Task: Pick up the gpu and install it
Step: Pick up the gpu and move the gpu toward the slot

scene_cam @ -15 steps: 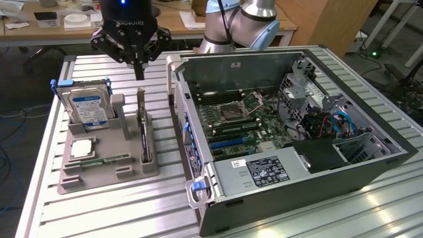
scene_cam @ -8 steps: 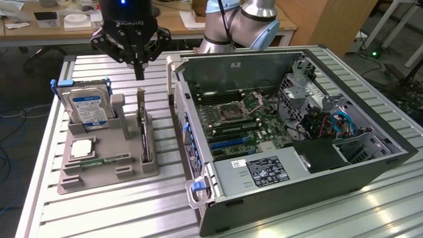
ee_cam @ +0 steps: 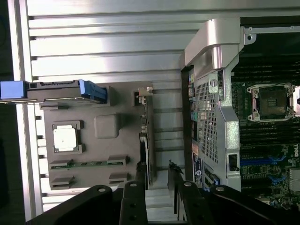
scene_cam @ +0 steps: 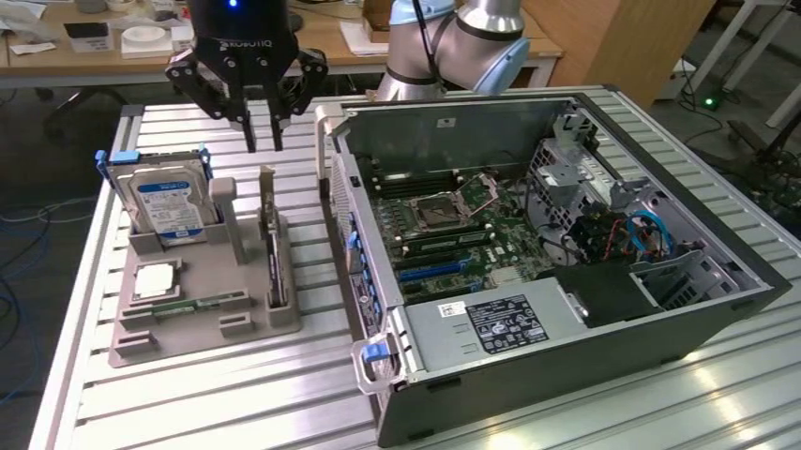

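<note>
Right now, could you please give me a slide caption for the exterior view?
Gripper hovers open above the graphics card standing upright in its grey holder, beside the open computer case.

Below the gripper point(scene_cam: 264, 142), on the ribbed tabletop point(scene_cam: 225, 403): 1 gray fixture point(scene_cam: 182, 339) holding 1 upright hard drive point(scene_cam: 167, 202) with blue label, 1 flat processor chip point(scene_cam: 153, 279), 1 green memory stick point(scene_cam: 201, 305). Lower, toward the exterior view's right of the gripper: 1 open computer case point(scene_cam: 588, 366), motherboard point(scene_cam: 463, 234) and power supply point(scene_cam: 501, 323) exposed.
</note>
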### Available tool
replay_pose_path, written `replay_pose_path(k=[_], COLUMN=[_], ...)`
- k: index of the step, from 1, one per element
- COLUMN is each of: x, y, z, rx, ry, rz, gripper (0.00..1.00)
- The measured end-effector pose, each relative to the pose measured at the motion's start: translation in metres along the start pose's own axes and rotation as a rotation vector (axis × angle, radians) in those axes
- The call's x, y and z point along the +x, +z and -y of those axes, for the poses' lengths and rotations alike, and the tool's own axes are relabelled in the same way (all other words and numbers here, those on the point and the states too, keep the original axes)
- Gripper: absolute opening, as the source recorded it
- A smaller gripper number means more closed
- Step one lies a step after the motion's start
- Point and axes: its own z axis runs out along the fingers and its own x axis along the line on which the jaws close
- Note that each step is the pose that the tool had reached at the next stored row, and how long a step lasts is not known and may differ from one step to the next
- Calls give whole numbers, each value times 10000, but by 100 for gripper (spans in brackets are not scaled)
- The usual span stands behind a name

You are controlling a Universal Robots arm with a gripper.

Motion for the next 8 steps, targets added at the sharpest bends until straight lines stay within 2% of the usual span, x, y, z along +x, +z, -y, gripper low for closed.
replay_pose_path(k=[2, 3, 5, 6, 8], x=[0, 0, 0, 1, 1], y=[10, 17, 33, 40, 56], z=[1, 1, 2, 4, 9], rx=[9, 21, 33, 35, 40], ry=[-25, -62, -241, -321, -474], rz=[-3, -9, -37, -75, -207], gripper=[35, 42, 42, 42, 42])
